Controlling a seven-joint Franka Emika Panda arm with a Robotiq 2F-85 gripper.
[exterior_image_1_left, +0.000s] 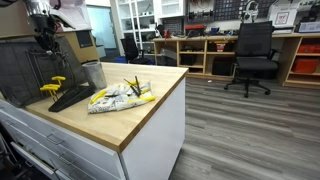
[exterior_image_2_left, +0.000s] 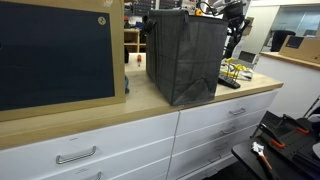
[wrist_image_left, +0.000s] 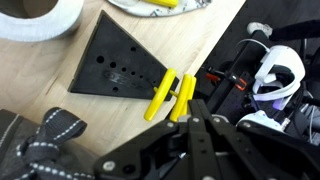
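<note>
The gripper (wrist_image_left: 190, 122) hangs above the yellow handles (wrist_image_left: 168, 95); it is shut. They lie at a corner of the black plate (wrist_image_left: 112, 62), near the counter (exterior_image_1_left: 155, 100) edge, with the grey bin (exterior_image_1_left: 20, 68) close by. Farther on are the roll (exterior_image_1_left: 93, 73) and the bag (exterior_image_1_left: 120, 97), then wood running to the far corner.

Black triangular block (wrist_image_left: 112, 62): lies flat on wooden surface (wrist_image_left: 40, 95), small holes scattered over top face. Two yellow handles (wrist_image_left: 160, 95): side by side, slanted, at one corner of block, touching it. In an exterior view, handles show above block's end.
</note>
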